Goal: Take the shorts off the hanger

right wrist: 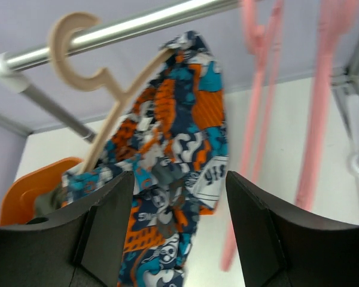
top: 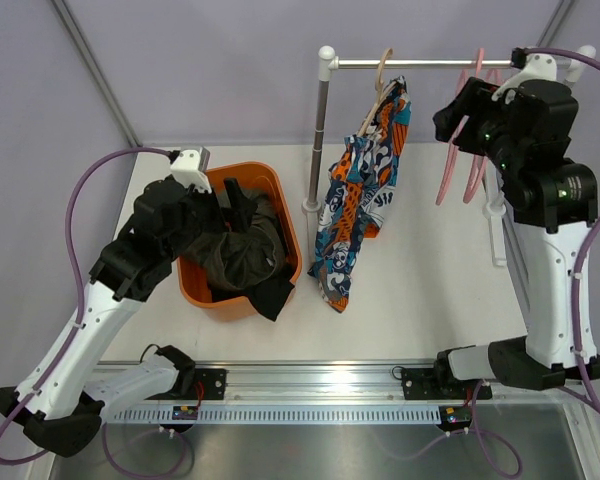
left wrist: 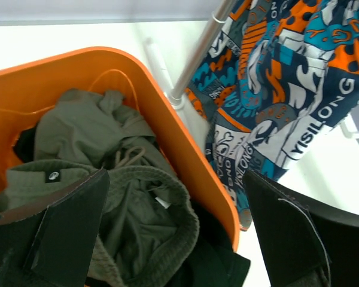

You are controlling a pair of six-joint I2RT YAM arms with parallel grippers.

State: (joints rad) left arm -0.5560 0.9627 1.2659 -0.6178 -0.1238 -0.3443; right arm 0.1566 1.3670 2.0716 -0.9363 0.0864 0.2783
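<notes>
The patterned shorts [top: 363, 195] in orange, blue, white and black hang from a beige hanger [top: 382, 75] on the metal rail [top: 405, 63]. They also show in the right wrist view [right wrist: 179, 149] and the left wrist view [left wrist: 287, 89]. The olive green shorts [left wrist: 119, 197] and the black shorts [top: 272, 297] lie in the orange bin [top: 280, 190]. My left gripper [top: 235, 195] is open and empty above the bin. My right gripper [top: 450, 125] is open and empty, high up to the right of the patterned shorts.
Two bare pink hangers [top: 460, 165] hang on the rail at the right, next to my right arm. The rail's upright post [top: 318, 140] stands between the bin and the patterned shorts. The black shorts spill over the bin's near right corner.
</notes>
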